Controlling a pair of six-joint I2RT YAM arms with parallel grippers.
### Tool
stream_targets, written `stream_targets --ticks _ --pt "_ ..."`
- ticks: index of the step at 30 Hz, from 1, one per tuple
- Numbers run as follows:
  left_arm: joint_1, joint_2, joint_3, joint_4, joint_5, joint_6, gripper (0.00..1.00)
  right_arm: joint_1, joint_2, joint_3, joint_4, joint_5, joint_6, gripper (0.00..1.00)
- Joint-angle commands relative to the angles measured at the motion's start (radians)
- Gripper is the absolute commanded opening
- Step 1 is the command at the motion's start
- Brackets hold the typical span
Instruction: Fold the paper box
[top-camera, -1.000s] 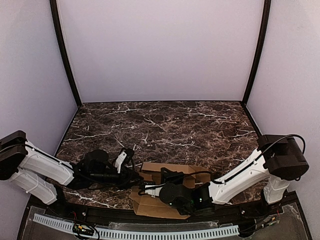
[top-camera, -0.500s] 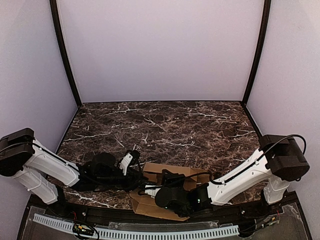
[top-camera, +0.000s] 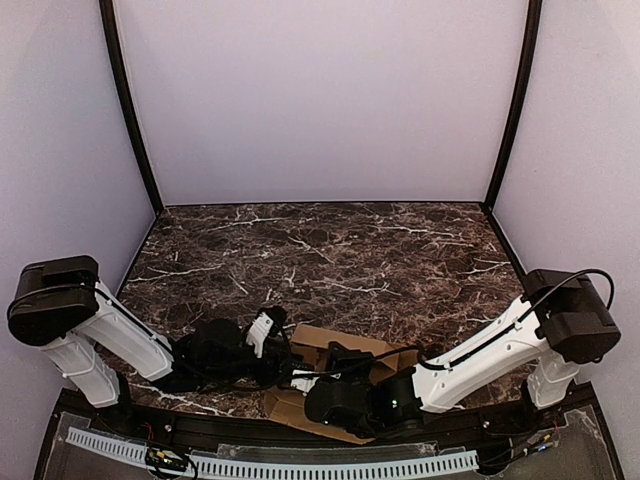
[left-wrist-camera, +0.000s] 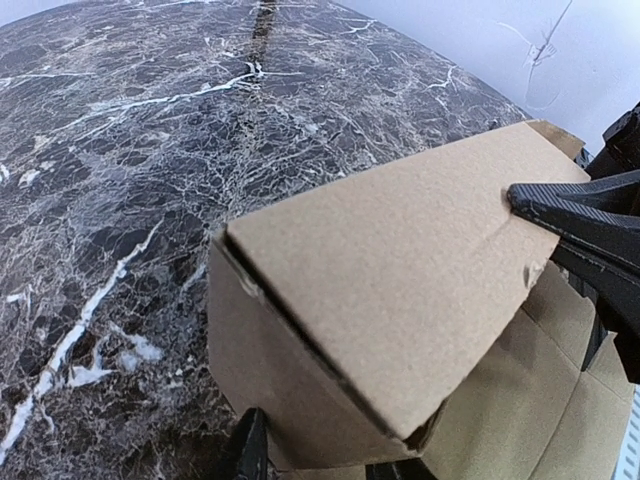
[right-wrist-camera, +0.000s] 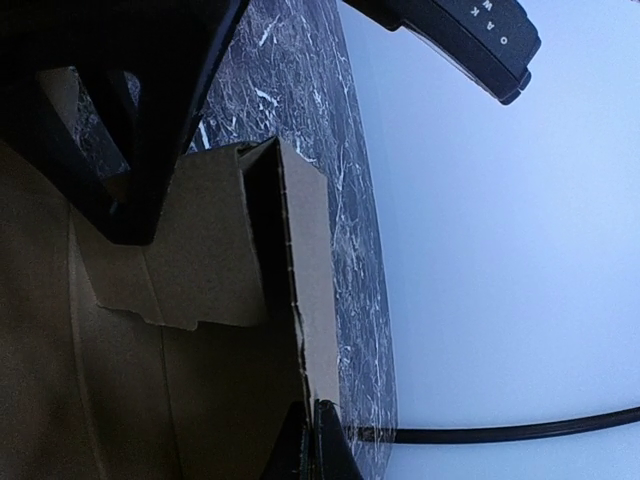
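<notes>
The paper box (top-camera: 352, 344) is plain brown cardboard, partly folded, lying near the table's front edge between both arms. In the left wrist view its raised panel (left-wrist-camera: 400, 270) slopes over a side wall. My left gripper (left-wrist-camera: 325, 458) straddles that wall's lower corner, with its fingers still open around it. My right gripper (right-wrist-camera: 318, 425) is shut on the thin edge of an upright wall (right-wrist-camera: 305, 250). Its black fingers (left-wrist-camera: 575, 215) also show pinching the panel's right edge. In the top view my left gripper (top-camera: 287, 361) and right gripper (top-camera: 306, 383) meet at the box's left end.
Dark marble table (top-camera: 330, 250) with pale walls on three sides. A loose flap (top-camera: 290, 408) of the box reaches toward the front rail (top-camera: 270, 467). A black cable (right-wrist-camera: 500, 432) runs by the right wrist. The left wrist camera housing (right-wrist-camera: 460, 35) hangs close above.
My left arm has pushed rightward, its gripper closing in on the box's left end. The right arm's wrist has moved only a little. The box has shifted slightly.
</notes>
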Motion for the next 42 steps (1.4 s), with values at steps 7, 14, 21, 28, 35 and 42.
stream_targets --ticks 7,14,21,28,35,42 --pt "0.001 0.068 0.018 0.183 -0.040 0.038 0.19 0.047 0.043 0.047 -0.140 -0.111 0.181 0.00" --pt "0.000 0.080 0.025 0.200 -0.033 0.056 0.07 0.053 0.035 0.070 -0.184 -0.129 0.242 0.25" --pt "0.000 0.077 0.049 0.149 -0.043 0.086 0.05 0.055 -0.042 0.084 -0.196 -0.217 0.335 0.53" --pt "0.001 0.074 0.089 0.082 -0.054 0.132 0.04 0.055 -0.156 0.088 -0.193 -0.356 0.415 0.71" --pt "0.000 0.065 0.123 0.008 -0.099 0.183 0.04 0.050 -0.263 0.059 -0.193 -0.468 0.486 0.83" --pt "0.000 0.060 0.163 -0.081 -0.206 0.225 0.03 0.044 -0.326 0.050 -0.190 -0.486 0.543 0.88"
